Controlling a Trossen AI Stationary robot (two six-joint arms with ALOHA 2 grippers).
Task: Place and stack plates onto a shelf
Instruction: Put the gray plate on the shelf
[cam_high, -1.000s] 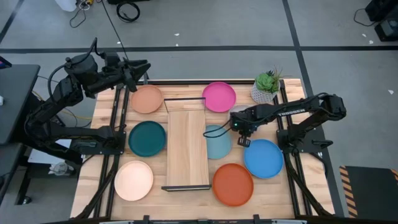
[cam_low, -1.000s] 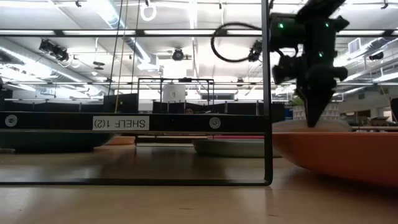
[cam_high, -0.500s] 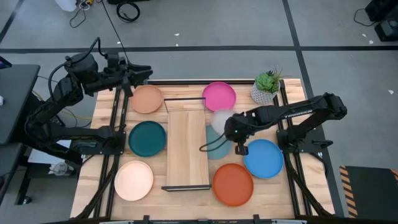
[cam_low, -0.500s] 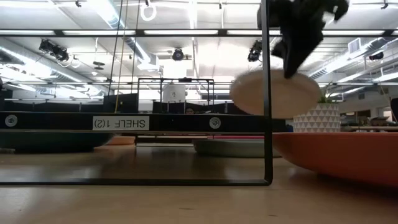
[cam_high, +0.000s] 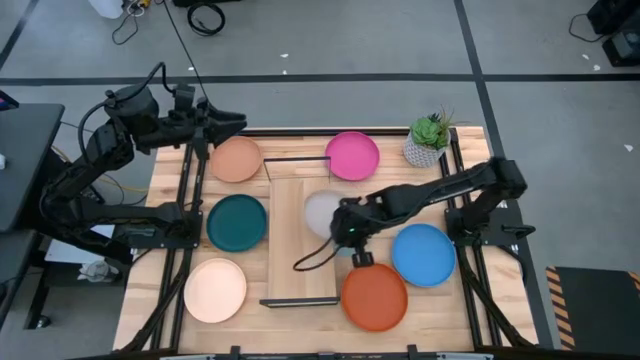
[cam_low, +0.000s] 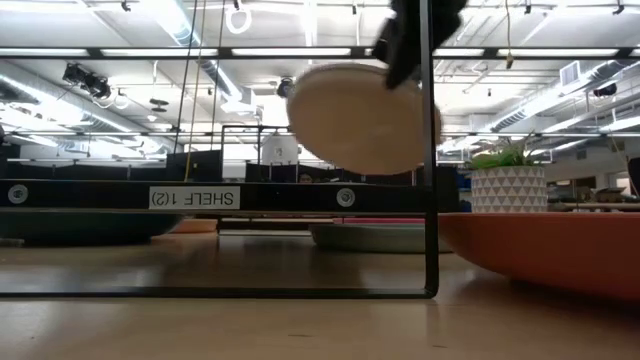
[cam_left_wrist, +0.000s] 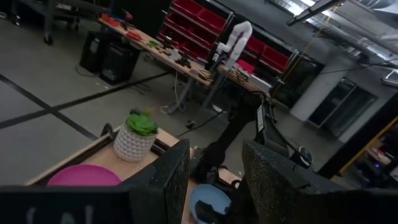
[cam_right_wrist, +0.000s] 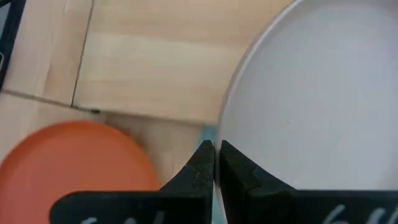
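My right gripper (cam_high: 347, 228) is shut on the grey plate (cam_high: 322, 212), which is in the air over the right edge of the light-wood shelf (cam_high: 298, 255). The low view shows the plate's underside (cam_low: 360, 115) tilted above the shelf's black frame (cam_low: 240, 196). A sliver of the light blue plate (cam_right_wrist: 206, 131) shows below the gripper. Around the shelf the magenta (cam_high: 352, 155), terracotta (cam_high: 236, 159), dark teal (cam_high: 237, 222), pale peach (cam_high: 215, 290), red-orange (cam_high: 375, 296) and bright blue (cam_high: 424, 254) plates rest flat on the tabletop. My left gripper (cam_high: 228, 122) is open above the far left corner. My right gripper pinches the grey plate's rim (cam_right_wrist: 227, 138) between its two fingers (cam_right_wrist: 199, 167), one above and one under the rim, on the plate's right, near side. The fingers come from the table's right, slanting down. The plate is lifted clear and tilted.
A potted plant (cam_high: 430, 140) in a white pot stands at the far right corner. The shelf's black upright post (cam_low: 428, 150) rises beside the carried plate. The shelf board (cam_right_wrist: 155, 56) is bare wood below the plate.
My right gripper has lifted the grey plate from between the magenta and bright blue plates and carried it up and toward the table's left, from right of the shelf to over the shelf's right edge. The plate has gone from lying flat to hanging tilted in the air.
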